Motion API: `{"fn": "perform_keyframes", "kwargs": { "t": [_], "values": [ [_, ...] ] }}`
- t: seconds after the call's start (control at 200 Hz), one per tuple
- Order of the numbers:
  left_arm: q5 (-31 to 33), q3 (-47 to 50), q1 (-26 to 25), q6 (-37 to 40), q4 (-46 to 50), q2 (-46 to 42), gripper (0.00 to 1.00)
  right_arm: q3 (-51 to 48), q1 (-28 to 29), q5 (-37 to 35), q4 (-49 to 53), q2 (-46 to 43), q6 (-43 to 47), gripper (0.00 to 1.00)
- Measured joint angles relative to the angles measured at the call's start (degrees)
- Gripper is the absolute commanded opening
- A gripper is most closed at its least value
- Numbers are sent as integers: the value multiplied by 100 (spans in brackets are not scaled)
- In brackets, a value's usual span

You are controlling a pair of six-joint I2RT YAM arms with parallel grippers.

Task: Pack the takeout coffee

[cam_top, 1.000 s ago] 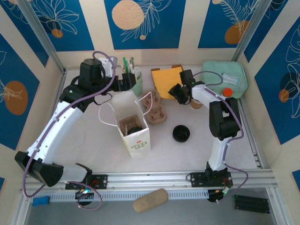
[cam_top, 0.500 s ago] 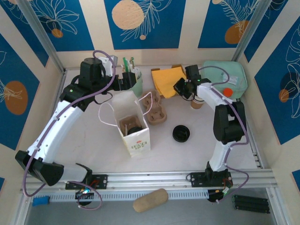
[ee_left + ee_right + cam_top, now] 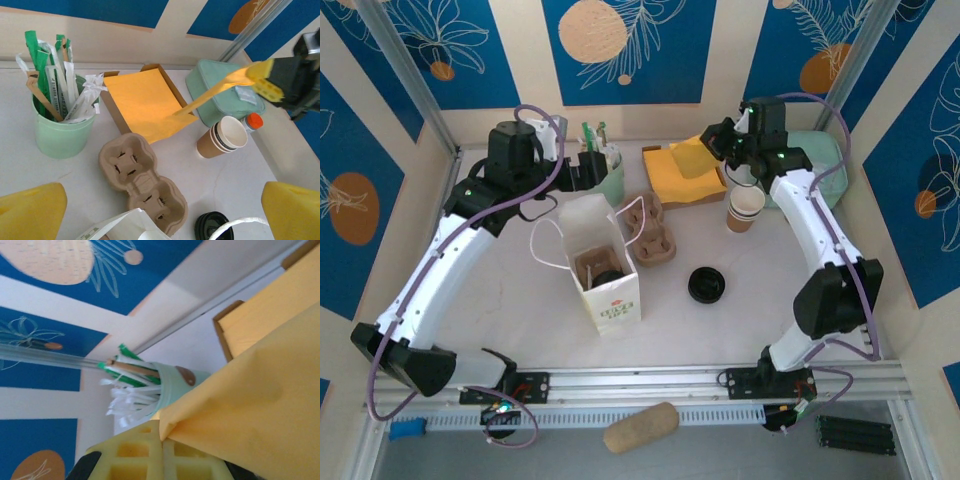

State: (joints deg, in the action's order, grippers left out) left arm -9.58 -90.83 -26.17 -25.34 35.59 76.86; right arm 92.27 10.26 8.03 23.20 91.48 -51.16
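1 yellow sheet (image 3: 220,88) in R jaws, L jaws wide open; bag (image 3: 610,300) print illegible.

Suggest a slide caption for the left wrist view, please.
Right hand pinching a yellow sheet above its box, beside stacked paper cups and a cup carrier.

A mustard-yellow sheet (image 3: 215,92) hangs from the right pincer (image 3: 262,80); near it tan-and-white cups (image 3: 222,137), a mint-green pouch (image 3: 235,107), blue leaf-patterned walls (image 3: 620,50).
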Motion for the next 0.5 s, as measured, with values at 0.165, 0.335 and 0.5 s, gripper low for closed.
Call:
{"fn": "perform_keyframes", "kwargs": {
  "t": [0.165,0.335,0.5],
  "values": [
    [138,0,0,37,136,-122,99,111,33,350,17,-433,79,0],
    [332,0,0,46,278,-376,99,293,286,778,13,-848,256,0],
    [614,0,0,162,435,-625,99,841,745,1137,96,-1025,553,0]
  ]
}}
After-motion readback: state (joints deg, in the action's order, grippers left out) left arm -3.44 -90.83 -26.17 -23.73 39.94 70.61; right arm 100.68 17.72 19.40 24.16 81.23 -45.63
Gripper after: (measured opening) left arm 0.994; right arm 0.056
